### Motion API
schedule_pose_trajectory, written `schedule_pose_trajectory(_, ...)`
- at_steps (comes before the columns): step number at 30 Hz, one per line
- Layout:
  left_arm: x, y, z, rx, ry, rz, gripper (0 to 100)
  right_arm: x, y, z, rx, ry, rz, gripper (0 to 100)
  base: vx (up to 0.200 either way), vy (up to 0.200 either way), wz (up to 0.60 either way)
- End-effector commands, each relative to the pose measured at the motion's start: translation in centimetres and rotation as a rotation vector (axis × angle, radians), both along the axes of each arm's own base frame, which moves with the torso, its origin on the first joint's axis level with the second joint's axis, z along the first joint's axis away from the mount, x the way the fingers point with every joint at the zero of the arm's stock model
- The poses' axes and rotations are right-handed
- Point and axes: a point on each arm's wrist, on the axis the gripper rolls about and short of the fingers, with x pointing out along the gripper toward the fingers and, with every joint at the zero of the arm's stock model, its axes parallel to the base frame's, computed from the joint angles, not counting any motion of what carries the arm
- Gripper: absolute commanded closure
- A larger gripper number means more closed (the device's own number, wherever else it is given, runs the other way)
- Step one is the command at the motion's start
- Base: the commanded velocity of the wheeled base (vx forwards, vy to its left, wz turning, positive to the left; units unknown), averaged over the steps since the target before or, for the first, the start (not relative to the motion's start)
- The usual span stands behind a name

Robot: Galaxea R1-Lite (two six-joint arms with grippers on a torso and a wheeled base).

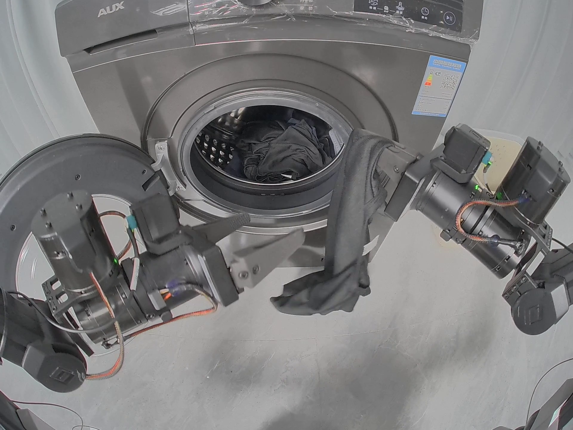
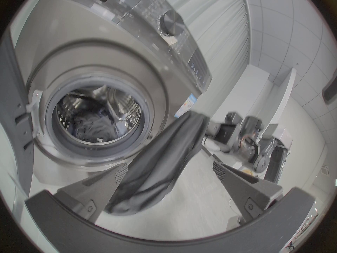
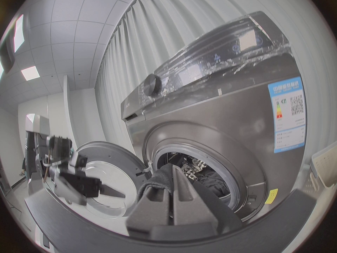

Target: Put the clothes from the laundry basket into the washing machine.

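Washer [image 1: 370,67]: grey front-loader, stood on a pale floor [image 1: 358,359]; top panel is wrapped in clear film.
Door [image 1: 71,168]: swung fully open to the robot's left, round, inner face seen.
Drum [image 1: 224,144]: open and partly loaded.
Pile [image 1: 280,150]: dark clothes bunched in the drum, lying toward its back and lower part.
Garment [image 1: 349,222]: dark grey, held outside the washer, just in front of the right rim of the opening. It is draped over the right fingers and hangs down in a long fold past the washer's lower front, its lower end bunched.
Right end effector [image 3: 172,173]: fingers pressed together, clamped on the garment's top edge; held level with the opening, to its right.
Left end effector [image 1: 271,228]: fingers spread apart, nothing between them; held low in front of the opening's lower left, near the garment's hanging end but apart from it.
Basket [image 3: 324,164]: pale, perforated, seen at the washer's right side.
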Motion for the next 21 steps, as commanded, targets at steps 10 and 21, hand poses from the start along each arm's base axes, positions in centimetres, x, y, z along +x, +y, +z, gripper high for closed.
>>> schedule_pose_trajectory(10,-0.9,0.3,-7.1,0.257,0.103,-0.101,0,0.7,1.2,1.1,0.047,-0.019,-0.033,100,0.000,0.000,0.00)
schedule_pose_trajectory(21,1.7,-2.0,-11.3,0.276,0.080,-0.121,0,1.1,1.9,2.0,0.069,-0.029,-0.038,100,0.000,0.000,0.00)
